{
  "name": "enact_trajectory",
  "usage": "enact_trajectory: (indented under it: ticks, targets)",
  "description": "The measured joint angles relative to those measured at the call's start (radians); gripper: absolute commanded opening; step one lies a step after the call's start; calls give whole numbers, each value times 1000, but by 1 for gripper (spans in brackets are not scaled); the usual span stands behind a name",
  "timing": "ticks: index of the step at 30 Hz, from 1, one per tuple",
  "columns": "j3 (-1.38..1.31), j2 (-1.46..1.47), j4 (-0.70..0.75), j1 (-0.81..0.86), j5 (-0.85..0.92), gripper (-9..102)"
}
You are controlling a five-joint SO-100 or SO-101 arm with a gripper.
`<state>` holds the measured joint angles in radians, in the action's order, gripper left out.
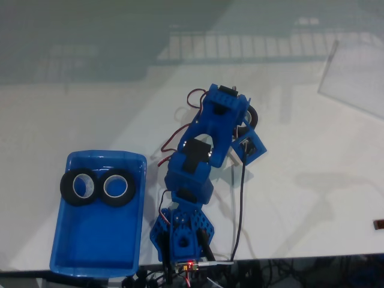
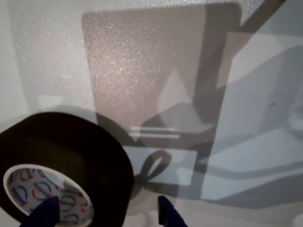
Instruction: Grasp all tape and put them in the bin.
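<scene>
Showing red and blue printing on its whitish core, too blurred to read, a black tape roll (image 2: 61,165) lies flat on the white desk (image 2: 156,61) in the wrist view. The end effector (image 2: 106,215) straddles its right wall, one blue fingertip (image 2: 45,213) inside the core, the other just outside, jaws apart. In the fixed view, two more tape rolls (image 1: 78,187) (image 1: 116,188) lie side by side, touching, in the blue bin (image 1: 96,252).
</scene>
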<state>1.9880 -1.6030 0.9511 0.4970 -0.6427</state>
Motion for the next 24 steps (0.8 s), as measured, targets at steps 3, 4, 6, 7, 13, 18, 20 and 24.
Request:
enact_trajectory:
  ticks: [3,4,6,7,13,18,20,24]
  targets:
    - [-31,46,2,0,6,18]
    - [-41,58,2,0,9,14]
    - [-64,84,2,3,17,7]
    - [-81,97,6,6,20,1]
    - [-138,138,43,11,15,0]
    - [-140,137,46,5,23,0]
    - [-137,117,71,-9,37,0]
    - [-123,25,100,-52,77,0]
